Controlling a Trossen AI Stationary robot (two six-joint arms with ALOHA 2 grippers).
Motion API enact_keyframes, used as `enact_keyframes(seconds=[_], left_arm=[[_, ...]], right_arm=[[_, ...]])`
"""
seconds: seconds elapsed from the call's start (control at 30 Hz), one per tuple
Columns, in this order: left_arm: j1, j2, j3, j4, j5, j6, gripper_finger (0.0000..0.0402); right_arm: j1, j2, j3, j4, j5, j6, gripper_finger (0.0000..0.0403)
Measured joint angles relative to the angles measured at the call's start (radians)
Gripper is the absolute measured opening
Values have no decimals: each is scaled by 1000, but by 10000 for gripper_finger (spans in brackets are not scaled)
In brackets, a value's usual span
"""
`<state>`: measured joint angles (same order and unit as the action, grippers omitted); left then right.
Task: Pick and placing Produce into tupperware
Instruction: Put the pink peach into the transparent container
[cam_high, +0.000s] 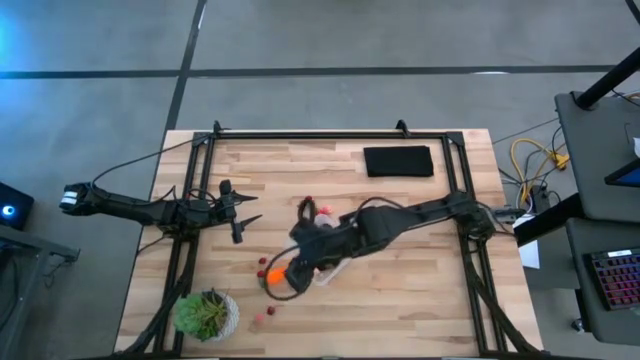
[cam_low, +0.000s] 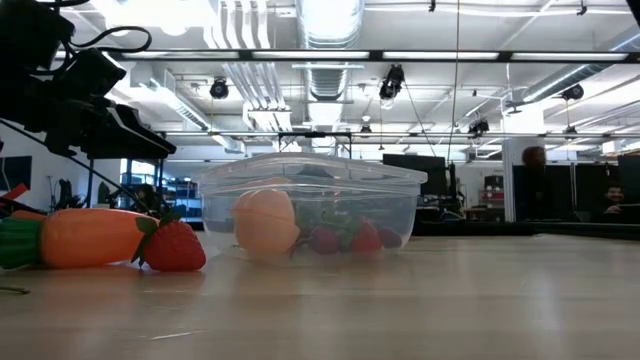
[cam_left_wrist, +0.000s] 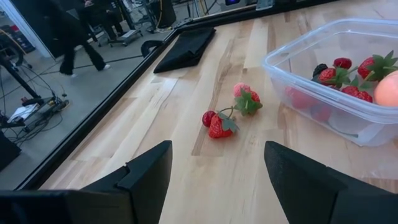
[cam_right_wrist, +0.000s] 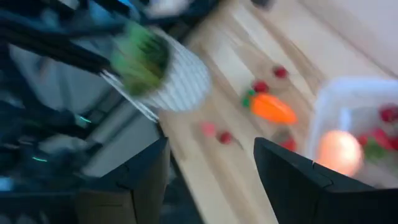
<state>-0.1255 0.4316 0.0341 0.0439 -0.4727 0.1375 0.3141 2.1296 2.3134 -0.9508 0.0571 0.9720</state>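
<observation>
The clear tupperware (cam_low: 310, 205) stands on the table and holds the round pink-orange fruit (cam_low: 265, 222) and several strawberries (cam_left_wrist: 348, 74). In the high view my right arm covers most of the tupperware (cam_high: 327, 276). The orange carrot (cam_low: 90, 237) lies on the table beside it, with a strawberry (cam_low: 175, 247) at its tip. Two more strawberries (cam_left_wrist: 217, 124) lie in front of my left gripper (cam_left_wrist: 217, 155), which is open and hovers left of the tupperware (cam_left_wrist: 336, 81). My right gripper (cam_right_wrist: 211, 149) is open above the tupperware's edge (cam_right_wrist: 348, 118), near the carrot (cam_right_wrist: 270, 107).
A potted green plant (cam_high: 205, 312) stands at the near left corner. A flat black pad (cam_high: 398, 161) lies at the far side. Loose strawberries (cam_high: 265, 317) lie near the plant. A black metal frame (cam_high: 330, 133) runs around the table's edges. People move in the room beyond.
</observation>
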Motion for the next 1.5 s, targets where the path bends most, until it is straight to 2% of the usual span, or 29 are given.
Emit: enact_keyframes(seconds=[0.1,0.23,0.37,0.53,0.63,0.73,0.83,1.13,1.27,1.4,1.5], left_arm=[[0,0,0,0,0,0,242],[0,0,0,0,0,0,242],[0,0,0,0,0,0,242],[0,0,0,0,0,0,242],[0,0,0,0,0,0,242],[0,0,0,0,0,0,242],[0,0,0,0,0,0,242],[0,0,0,0,0,0,242],[0,0,0,0,0,0,242],[0,0,0,0,0,0,242],[0,0,0,0,0,0,242]], right_arm=[[7,-30,0,103,52,-57,226],[23,-32,-4,230,45,-240,226],[-7,-27,-49,281,-145,-243,226],[-46,-20,-197,336,-341,-254,226],[-46,-62,-307,333,-396,-272,226],[-58,-165,-441,338,-425,-305,226],[-80,-322,-609,363,-411,-346,226],[-99,-863,-1130,592,-190,-401,226],[-99,-1033,-1316,641,-139,-431,226],[-99,-1174,-1454,629,-25,-402,226],[-104,-1267,-1529,608,43,-279,226]])
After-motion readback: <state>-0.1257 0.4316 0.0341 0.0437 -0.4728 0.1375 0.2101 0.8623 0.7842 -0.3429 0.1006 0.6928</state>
